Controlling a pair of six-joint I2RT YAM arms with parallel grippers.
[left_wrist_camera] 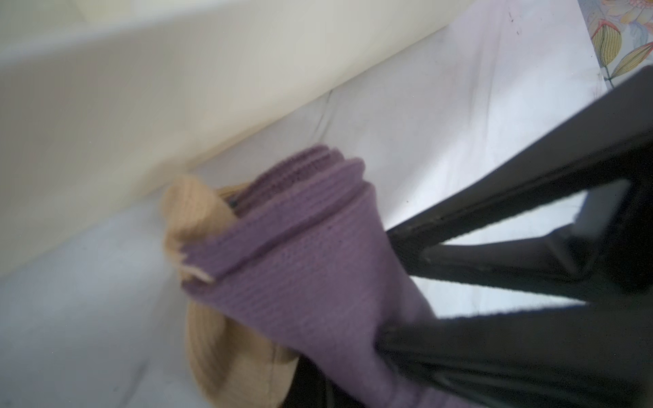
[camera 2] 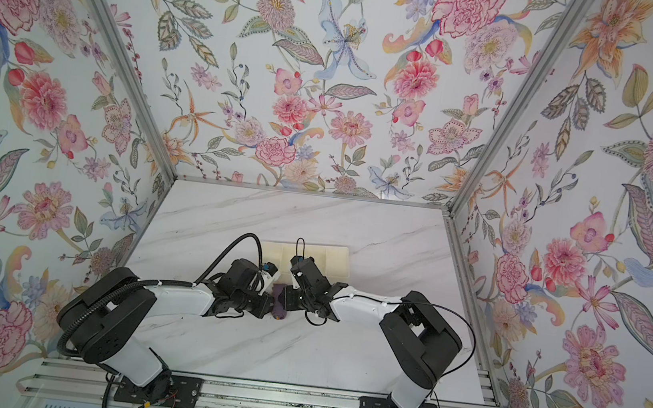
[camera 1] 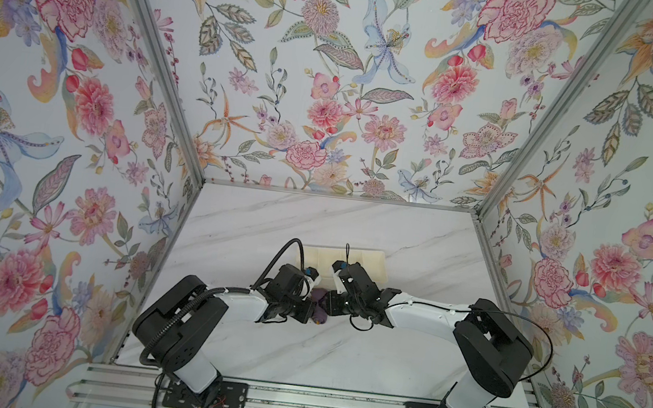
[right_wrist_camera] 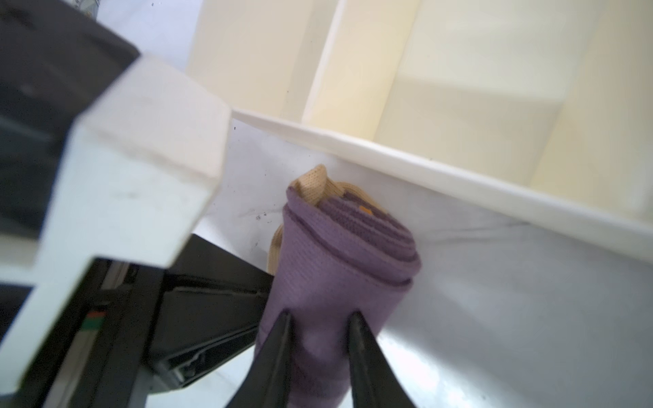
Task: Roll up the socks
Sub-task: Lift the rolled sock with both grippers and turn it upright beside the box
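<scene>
Right claw [right_wrist_camera: 319,323]: jaws apart, clamped on either side of the near end of the socks [right_wrist_camera: 339,254]. These form a rolled purple bundle with tan toe protruding, lying on the worktop [right_wrist_camera: 530,318] just beside the cream tray [right_wrist_camera: 459,173].

Left claw [camera 1: 306,309]: together. Its tips are buried in fabric, so a pinch cannot be confirmed.

Recommended: grip the roll firmly and draw the outer layer snugly over the end, so the coils do not loosen.

The right wrist view shows the spiral end. The left wrist view shows the taut outer layer. Both top views show only a purple sliver between the arms.
</scene>
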